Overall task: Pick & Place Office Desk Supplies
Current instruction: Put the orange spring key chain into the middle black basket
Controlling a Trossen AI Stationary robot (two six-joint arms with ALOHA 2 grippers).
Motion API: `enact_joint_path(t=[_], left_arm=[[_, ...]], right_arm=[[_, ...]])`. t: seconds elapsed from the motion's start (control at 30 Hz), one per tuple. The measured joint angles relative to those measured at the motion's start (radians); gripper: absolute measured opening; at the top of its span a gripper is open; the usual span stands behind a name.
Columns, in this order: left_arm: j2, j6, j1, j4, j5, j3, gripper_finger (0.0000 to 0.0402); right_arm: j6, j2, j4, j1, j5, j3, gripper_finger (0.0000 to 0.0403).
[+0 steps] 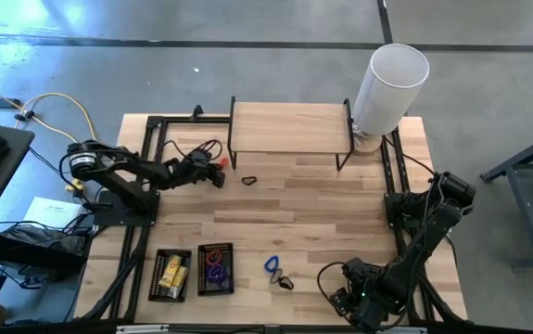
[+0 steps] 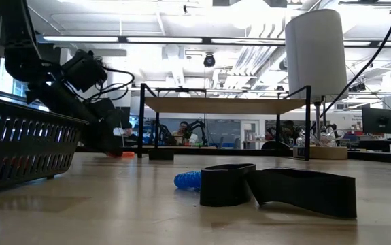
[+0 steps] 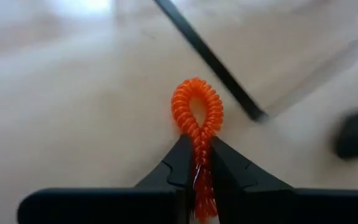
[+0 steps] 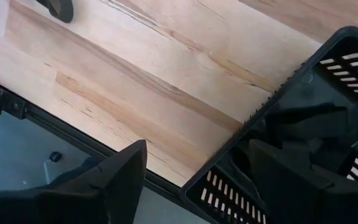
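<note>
My left gripper point(image 1: 216, 174) is at the table's far left, shut on an orange coiled loop point(image 3: 197, 112) low over the wood; it also shows in the low view point(image 2: 117, 151). A small black clip point(image 1: 248, 180) lies just right of it. A blue loop point(image 1: 271, 265) and a black band point(image 1: 285, 281) lie near the front middle; both show close in the low view, the loop point(image 2: 187, 180) and the band point(image 2: 277, 190). My right gripper point(image 4: 197, 180) is open and empty at the front right edge point(image 1: 345, 297). My left gripper pinches the orange loop between its two fingers, squeezing both strands together point(image 3: 200, 149) at one end. The loop's round free end point(image 3: 197, 93) sticks out forward past the fingertips point(image 3: 180, 163). Whether that end rests on the table, I cannot tell.
Two black mesh trays stand at the front left, one with yellow packets point(image 1: 171, 275), one with red and purple loops point(image 1: 215, 269). A wooden riser shelf point(image 1: 291, 128) and a tall white cylinder point(image 1: 391, 83) stand at the back. A black mesh tray point(image 4: 328, 124) lies beside my right gripper.
</note>
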Motion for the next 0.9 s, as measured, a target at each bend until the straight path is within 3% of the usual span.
enact_joint_path(t=[0.2, 0.33, 0.5, 0.67, 0.77, 0.9], left_arm=[[-0.245, -0.047, -0.044, -0.228, 0.088, 0.004, 0.0025], [-0.475, -0.047, -0.058, -0.573, 0.044, 0.054, 0.0025], [-0.674, -0.079, -0.128, -0.989, 0.005, 0.213, 0.0025], [-0.727, -0.203, -0.287, -1.276, -0.043, 0.432, 0.0025], [-0.712, -0.308, -0.425, -1.365, -0.036, 0.547, 0.0025], [-0.687, -0.475, -0.591, -1.372, 0.139, 0.632, 0.0025]], right_arm=[[-0.044, 0.0, -0.033, 0.0, 0.0, 0.0, 0.027], [-0.089, 0.0, -0.079, -0.006, 0.0, 0.0, 0.027], [-0.178, 0.0, -0.136, -0.031, 0.004, 0.0, 0.027], [-0.312, 0.0, -0.169, -0.069, 0.005, 0.0, 0.027], [-0.384, 0.0, -0.175, -0.087, 0.005, 0.0, 0.027], [-0.461, 0.0, -0.175, -0.104, 0.033, 0.0, 0.027]])
